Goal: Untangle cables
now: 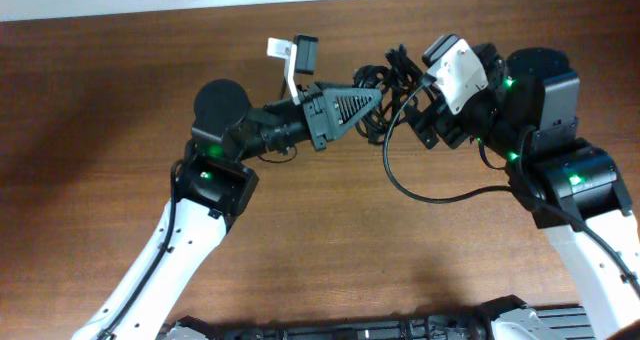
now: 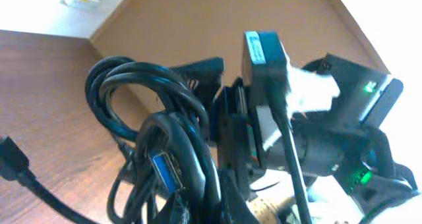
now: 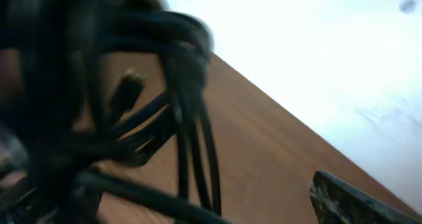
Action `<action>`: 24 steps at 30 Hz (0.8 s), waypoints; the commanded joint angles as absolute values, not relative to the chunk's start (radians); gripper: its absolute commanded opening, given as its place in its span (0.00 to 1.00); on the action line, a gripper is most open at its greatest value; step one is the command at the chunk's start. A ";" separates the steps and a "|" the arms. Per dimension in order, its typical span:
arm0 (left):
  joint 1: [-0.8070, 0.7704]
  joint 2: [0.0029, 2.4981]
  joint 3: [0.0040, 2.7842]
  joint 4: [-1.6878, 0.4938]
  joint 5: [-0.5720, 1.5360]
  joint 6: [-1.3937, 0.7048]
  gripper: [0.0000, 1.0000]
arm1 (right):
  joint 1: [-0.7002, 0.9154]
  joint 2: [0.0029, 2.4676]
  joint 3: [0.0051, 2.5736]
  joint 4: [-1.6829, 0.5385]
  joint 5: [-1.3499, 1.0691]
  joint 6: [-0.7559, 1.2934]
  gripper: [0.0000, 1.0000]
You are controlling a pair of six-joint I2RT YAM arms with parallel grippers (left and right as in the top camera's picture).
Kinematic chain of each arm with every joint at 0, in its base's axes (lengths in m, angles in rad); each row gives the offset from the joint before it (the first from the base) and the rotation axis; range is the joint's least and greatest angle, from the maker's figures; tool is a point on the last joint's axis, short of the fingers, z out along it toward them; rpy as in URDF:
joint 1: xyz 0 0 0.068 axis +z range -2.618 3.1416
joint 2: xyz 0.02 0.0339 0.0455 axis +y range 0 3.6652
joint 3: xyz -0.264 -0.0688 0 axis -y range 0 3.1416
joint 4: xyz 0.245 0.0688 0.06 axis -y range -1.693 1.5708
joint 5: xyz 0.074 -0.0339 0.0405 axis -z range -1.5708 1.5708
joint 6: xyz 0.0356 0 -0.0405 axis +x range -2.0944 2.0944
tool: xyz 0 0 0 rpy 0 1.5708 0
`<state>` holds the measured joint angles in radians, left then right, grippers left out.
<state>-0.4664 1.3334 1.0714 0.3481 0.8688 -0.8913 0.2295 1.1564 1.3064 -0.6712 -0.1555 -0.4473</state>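
The cables point(image 1: 388, 78) are a knotted black bundle held up between my two arms at the table's far middle. My right wrist camera's own cable hangs down and to the right of it. My left gripper point(image 1: 368, 102) reaches in from the left and is shut on the bundle. In the left wrist view the cables point(image 2: 142, 112) fill the foreground, with a blue-tongued plug point(image 2: 165, 172) among them. My right gripper point(image 1: 420, 110) sits at the bundle's right side and is open. In the right wrist view the blurred cables point(image 3: 99, 105) lie by its left side, apart from its right finger point(image 3: 356, 201).
The brown wooden table point(image 1: 320, 250) stretches below the arms. A pale wall runs along its far edge point(image 1: 150, 10). The right arm's wrist and white camera housing point(image 2: 310, 95) stand just to the right of the bundle. A black base strip lies at the front edge point(image 1: 400, 330).
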 commanded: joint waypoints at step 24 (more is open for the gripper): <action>-0.295 1.311 1.082 0.604 1.111 -1.011 0.00 | 0.123 1.158 1.326 -0.753 0.395 -0.039 0.99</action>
